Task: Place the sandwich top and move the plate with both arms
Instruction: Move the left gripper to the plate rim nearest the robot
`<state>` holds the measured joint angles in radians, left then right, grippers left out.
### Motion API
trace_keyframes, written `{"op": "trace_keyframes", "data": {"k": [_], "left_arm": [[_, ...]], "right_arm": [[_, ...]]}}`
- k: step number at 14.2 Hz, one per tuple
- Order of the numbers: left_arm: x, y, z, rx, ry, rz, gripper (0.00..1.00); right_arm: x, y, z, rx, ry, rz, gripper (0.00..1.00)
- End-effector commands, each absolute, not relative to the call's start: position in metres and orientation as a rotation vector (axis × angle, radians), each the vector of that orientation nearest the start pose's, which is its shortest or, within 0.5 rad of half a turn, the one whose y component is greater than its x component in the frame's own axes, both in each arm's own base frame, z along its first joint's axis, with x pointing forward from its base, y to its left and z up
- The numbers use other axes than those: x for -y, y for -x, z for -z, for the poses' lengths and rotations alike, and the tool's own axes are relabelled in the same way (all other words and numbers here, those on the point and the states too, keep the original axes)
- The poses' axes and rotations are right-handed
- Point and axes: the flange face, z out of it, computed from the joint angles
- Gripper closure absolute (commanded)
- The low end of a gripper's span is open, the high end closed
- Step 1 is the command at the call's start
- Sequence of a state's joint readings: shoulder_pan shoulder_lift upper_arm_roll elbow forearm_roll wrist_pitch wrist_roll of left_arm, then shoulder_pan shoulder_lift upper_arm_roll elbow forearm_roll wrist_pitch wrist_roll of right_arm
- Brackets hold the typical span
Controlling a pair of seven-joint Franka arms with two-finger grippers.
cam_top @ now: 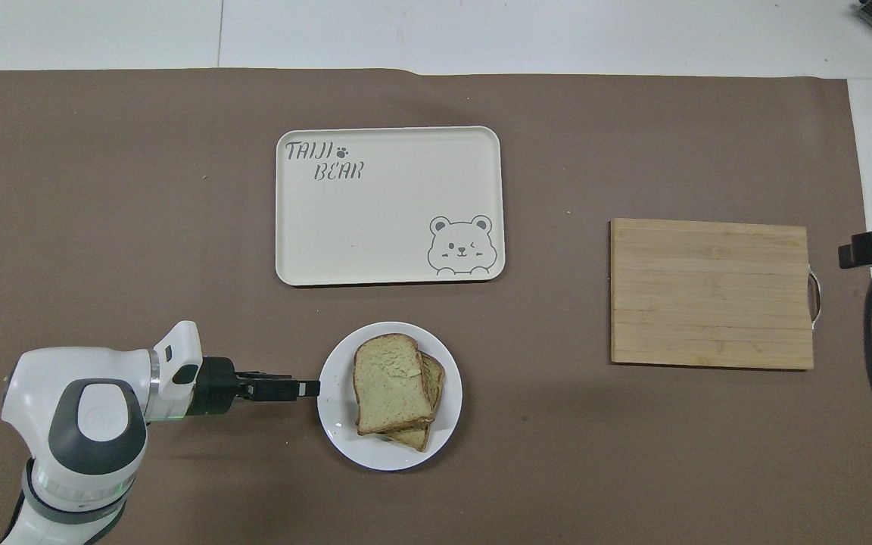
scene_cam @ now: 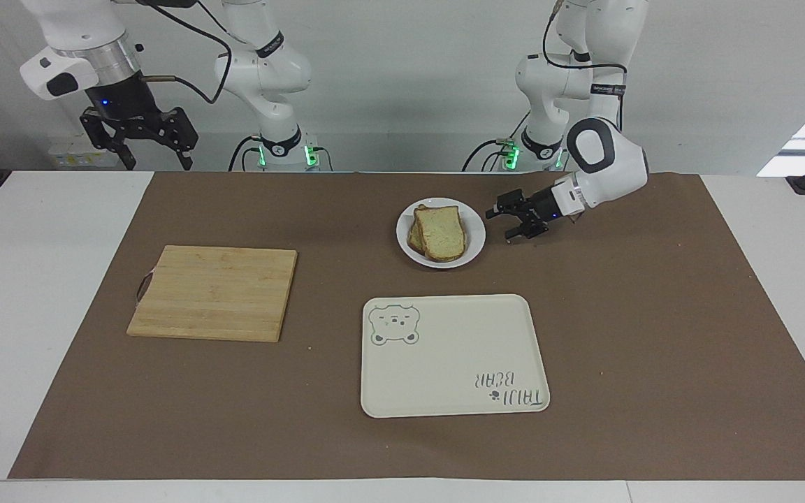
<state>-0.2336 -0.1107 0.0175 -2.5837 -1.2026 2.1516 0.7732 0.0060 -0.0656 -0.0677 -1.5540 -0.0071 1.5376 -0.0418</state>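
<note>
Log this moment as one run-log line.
left gripper: open, beside plate rim | right gripper: open, raised, waiting | sandwich top: stacked on plate | plate not on tray

We see the brown mat (scene_cam: pixel 654 314) from two high cameras. One faces the robots across the table, taking in both arm bases and the wall. The other looks steeply down from the robots' end. Both share the plate (scene_cam: pixel 474 244) (cam_top: pixel 337 431), bear-print tray (scene_cam: pixel 451 335) (cam_top: pixel 390 227) and cutting board (scene_cam: pixel 214 293) (cam_top: pixel 708 295), turned half around.
</note>
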Motion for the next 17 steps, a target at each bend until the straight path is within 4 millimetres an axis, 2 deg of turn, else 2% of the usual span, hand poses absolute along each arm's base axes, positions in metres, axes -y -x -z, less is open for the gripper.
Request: {"op": "trace_keyframes", "data": {"k": [1,3,6,8,14,17], "left_arm": [[0.137,-0.392,-0.273,0.093,-2.196,0.01,0.02],[0.138,-0.389,-0.256,0.115,-2.179,0.01,0.05],[0.139,-0.38,-0.242,0.112,-2.133,-0.003,0.13],[0.141,-0.379,-0.243,0.104,-2.113,-0.003,0.19],[0.145,-0.371,-0.244,0.109,-2.069,0.021,0.3],[0.145,-0.366,-0.241,0.117,-2.048,0.038,0.43]], "right_arm": [[0.035,-0.528,-0.662,-0.014,3.162,0.071,0.0],[0.035,-0.53,-0.663,-0.016,3.161,0.066,0.0],[0.035,-0.527,-0.655,-0.014,3.16,0.035,0.0],[0.034,-0.528,-0.656,-0.006,3.155,0.037,0.0],[0.035,-0.527,-0.656,-0.011,3.155,0.037,0.0],[0.035,-0.527,-0.656,-0.011,3.155,0.037,0.0]]}}
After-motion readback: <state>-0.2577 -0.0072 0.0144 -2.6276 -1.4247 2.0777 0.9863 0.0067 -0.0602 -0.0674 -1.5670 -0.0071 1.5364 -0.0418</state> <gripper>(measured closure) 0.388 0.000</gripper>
